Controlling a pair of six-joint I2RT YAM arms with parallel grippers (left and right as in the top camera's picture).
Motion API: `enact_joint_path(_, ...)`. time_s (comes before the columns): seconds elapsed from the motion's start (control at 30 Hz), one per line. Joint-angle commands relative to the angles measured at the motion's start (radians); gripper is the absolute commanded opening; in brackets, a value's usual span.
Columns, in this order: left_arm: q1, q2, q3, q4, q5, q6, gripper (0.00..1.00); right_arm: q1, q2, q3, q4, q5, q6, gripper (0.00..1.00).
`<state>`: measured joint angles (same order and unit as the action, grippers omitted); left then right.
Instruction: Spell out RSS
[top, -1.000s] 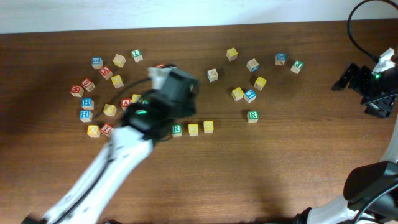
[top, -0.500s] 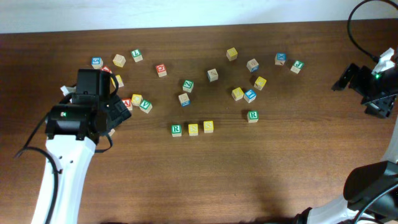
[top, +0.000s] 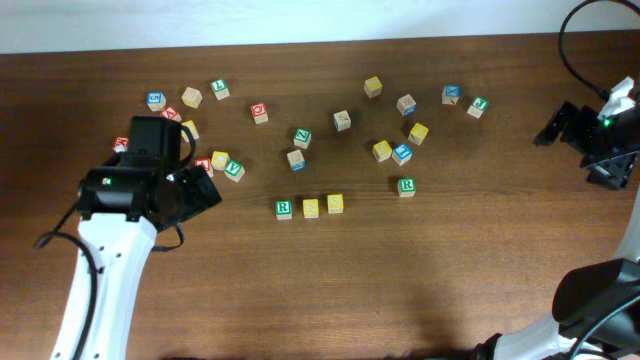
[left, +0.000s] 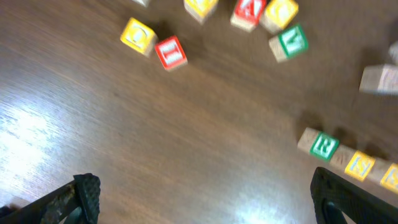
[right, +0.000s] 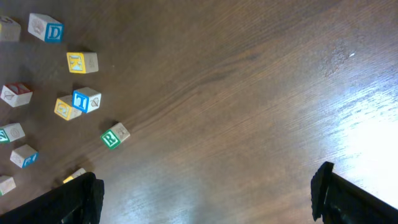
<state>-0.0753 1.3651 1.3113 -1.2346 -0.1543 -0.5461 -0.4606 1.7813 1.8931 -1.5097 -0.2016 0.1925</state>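
Note:
Three wooden cubes stand in a row mid-table: a green R cube (top: 284, 208), then a yellow cube (top: 311, 207) and a second yellow cube (top: 335, 203). The left wrist view has the green R cube (left: 324, 145) at its right edge with a yellow cube (left: 359, 165) beside it. My left gripper (top: 203, 188) is well left of the row, open and empty; its fingertips (left: 85, 194) are spread wide over bare wood. My right gripper (top: 603, 150) rests at the far right table edge, open and empty, with bare wood under it in its wrist view.
Loose letter cubes lie scattered behind the row, with a cluster at the left by my left arm (top: 215, 158) and another at the back right (top: 402, 152). A spare green R cube (top: 406, 186) sits right of the row. A black cable (top: 575, 40) curls at the far right.
My left arm pulled back from over the row to the table's left side, and its jaws opened wide. The three cubes stay lined up. The right arm has not moved.

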Motion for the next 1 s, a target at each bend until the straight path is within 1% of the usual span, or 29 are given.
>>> enact_joint_path(0.0,0.005,0.023,-0.026,-0.006,0.069,0.044,0.95,0.002,-0.001,-0.003,0.053,-0.005,0.007,0.98)
enact_joint_path(0.03,0.005,0.026,-0.031,-0.005,0.069,0.055,0.92,0.002,-0.001,-0.003,0.060,-0.005,0.007,0.98)
enact_joint_path(0.13,0.005,0.028,-0.054,-0.005,0.070,0.078,0.92,0.002,-0.001,-0.003,0.060,-0.005,0.007,0.98)
enact_joint_path(0.2,0.005,0.028,-0.074,0.002,0.069,0.078,0.89,0.002,-0.001,-0.003,0.057,-0.056,0.006,0.98)
enact_joint_path(0.27,0.005,0.028,-0.096,0.024,0.069,0.078,0.68,0.003,-0.001,-0.005,0.023,-0.125,0.007,0.98)
enact_joint_path(0.3,0.005,0.028,-0.111,0.042,0.071,0.078,0.64,0.010,-0.001,-0.010,-0.001,-0.174,0.006,0.98)
enact_joint_path(0.4,0.005,0.028,-0.156,0.098,0.109,0.077,0.64,0.060,-0.001,-0.041,-0.021,-0.216,-0.049,0.98)
enact_joint_path(0.43,0.005,0.028,-0.175,0.122,0.126,0.077,0.63,0.094,-0.001,-0.061,-0.019,-0.212,-0.077,0.98)
enact_joint_path(0.47,0.003,0.028,-0.201,0.159,0.135,0.077,0.58,0.132,0.000,-0.087,-0.010,-0.209,-0.081,0.97)
enact_joint_path(0.5,-0.001,0.028,-0.221,0.190,0.133,0.077,0.51,0.162,0.000,-0.110,0.000,-0.209,-0.081,0.86)
enact_joint_path(0.53,-0.002,0.028,-0.238,0.219,0.133,0.077,0.43,0.200,0.000,-0.142,0.019,-0.206,-0.081,0.80)
enact_joint_path(0.6,-0.003,0.028,-0.275,0.291,0.134,0.077,0.33,0.262,0.000,-0.202,0.076,-0.206,-0.080,0.64)
enact_joint_path(0.63,-0.003,0.028,-0.290,0.322,0.134,0.077,0.30,0.299,0.000,-0.240,0.114,-0.206,-0.080,0.59)
enact_joint_path(0.67,-0.003,0.031,-0.301,0.350,0.136,0.077,0.24,0.336,0.000,-0.282,0.155,-0.206,-0.080,0.51)
enact_joint_path(0.7,-0.003,0.039,-0.306,0.369,0.142,0.077,0.21,0.371,0.000,-0.324,0.201,-0.206,-0.080,0.37)
enact_joint_path(0.73,-0.003,0.048,-0.306,0.379,0.145,0.077,0.13,0.398,0.000,-0.357,0.239,-0.206,-0.080,0.28)
enact_joint_path(0.77,-0.003,0.061,-0.306,0.391,0.148,0.077,0.04,0.426,0.000,-0.389,0.278,-0.206,-0.080,0.20)
enact_joint_path(0.8,-0.003,0.076,-0.306,0.407,0.159,0.079,0.00,0.451,0.000,-0.418,0.317,-0.206,-0.076,0.18)
enact_joint_path(0.93,-0.003,0.167,-0.303,0.472,0.285,0.199,0.00,0.543,0.000,-0.509,0.468,-0.206,-0.007,0.18)
enact_joint_path(0.97,-0.003,0.200,-0.298,0.472,0.289,0.212,0.00,0.566,0.000,-0.521,0.499,-0.206,-0.007,0.15)
